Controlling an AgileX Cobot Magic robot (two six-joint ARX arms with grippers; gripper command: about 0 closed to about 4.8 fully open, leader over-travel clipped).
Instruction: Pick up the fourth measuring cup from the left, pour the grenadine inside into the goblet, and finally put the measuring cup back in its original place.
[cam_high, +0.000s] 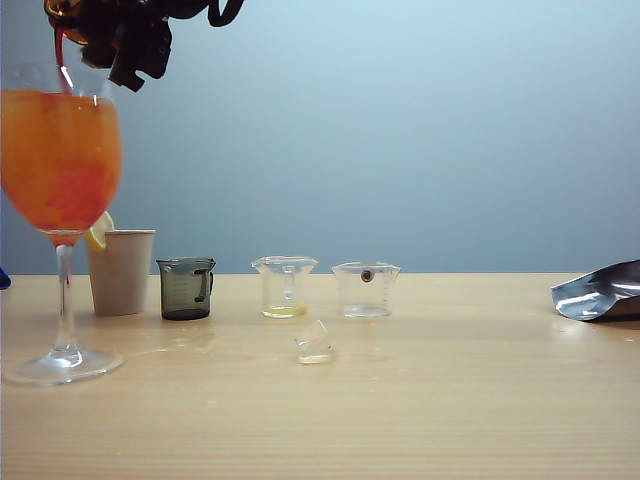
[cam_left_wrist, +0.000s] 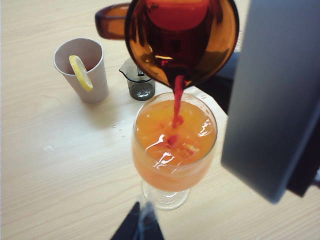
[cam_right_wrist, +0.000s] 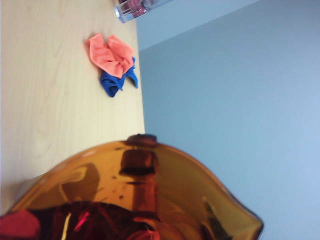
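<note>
Amber-brown and translucent, the fourth cup hangs tipped right over the goblet, its spout low and its stubby handle sticking out sideways. A thin dark-red thread of grenadine falls from the spout into the orange drink, and red clouds spread inside the bowl where it lands, seen as a darker patch low in the glass in the exterior view. More grenadine pools inside the tilted cup, near its rim. The right gripper sits above the goblet's rim at the top edge of the exterior view, a dark mass with the cup at it; it appears to be clamped on the cup, though the fingers themselves are hard to make out. The left gripper hangs on the near side of the goblet's foot, only dark tips showing, closed on nothing. Just behind the goblet stands a paper cup with a lemon slice on its rim, then a grey cup beside that. Further from the goblet are two clear cups, a small clear piece of ice, and, far off, a foil pouch.
</note>
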